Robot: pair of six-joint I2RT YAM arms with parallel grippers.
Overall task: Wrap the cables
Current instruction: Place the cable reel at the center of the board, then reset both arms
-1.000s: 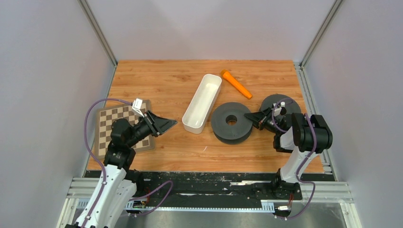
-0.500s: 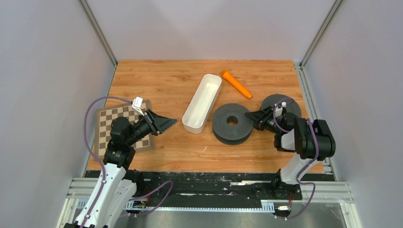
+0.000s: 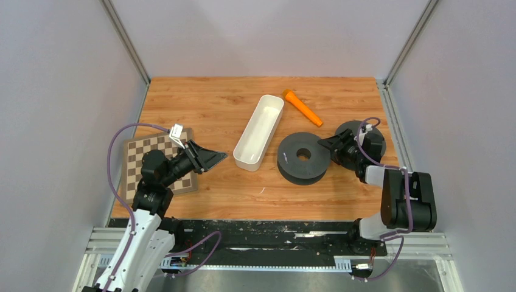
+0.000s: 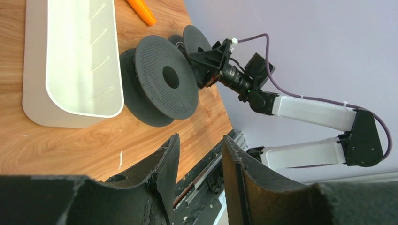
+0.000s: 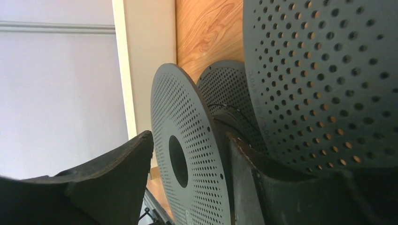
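Observation:
A dark perforated spool (image 3: 302, 159) lies flat at the table's middle right, and a second spool (image 3: 354, 129) sits to the right of it, partly under my right wrist. My right gripper (image 3: 324, 145) is at the first spool's right rim. In the right wrist view its jaws straddle one flange (image 5: 187, 154), open, with a gap beside the left finger (image 5: 117, 173). Thin dark cables (image 5: 224, 108) run over the hub between the flanges. My left gripper (image 3: 214, 158) hovers open and empty at the left, and the left wrist view shows the table's edge and the black front rail between its fingers (image 4: 164, 159).
A long white tray (image 3: 258, 131) lies at an angle left of the spools. An orange carrot-shaped piece (image 3: 302, 107) lies behind them. A checkerboard mat (image 3: 137, 155) lies under the left arm. Grey walls and aluminium posts close in the table's sides.
My right gripper has opened from its grip on the spool's flange. The spool has shifted a little to the right, and the right arm's elbow has swung toward the near edge. The left arm is still.

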